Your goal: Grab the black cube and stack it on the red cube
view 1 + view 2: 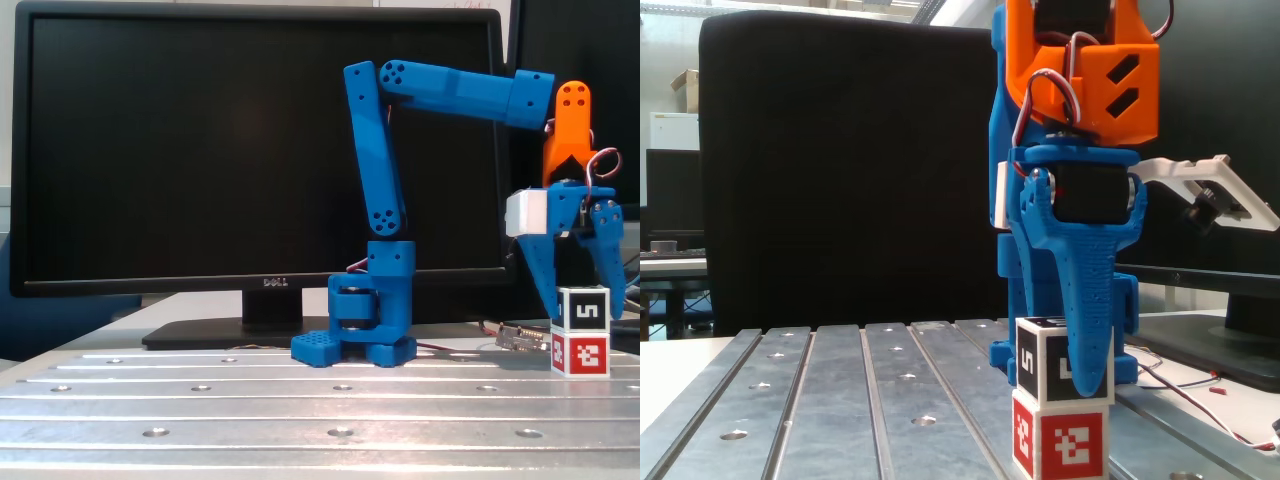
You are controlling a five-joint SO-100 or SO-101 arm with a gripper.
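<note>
Two cubes stand stacked near the grooved metal table's (200, 400) right edge in a fixed view: the black cube (583, 305) sits on the red cube (580, 355). Bare table stretches leftward. The gripper (585, 300) straddles the black cube, fingers apart beside it.
</note>
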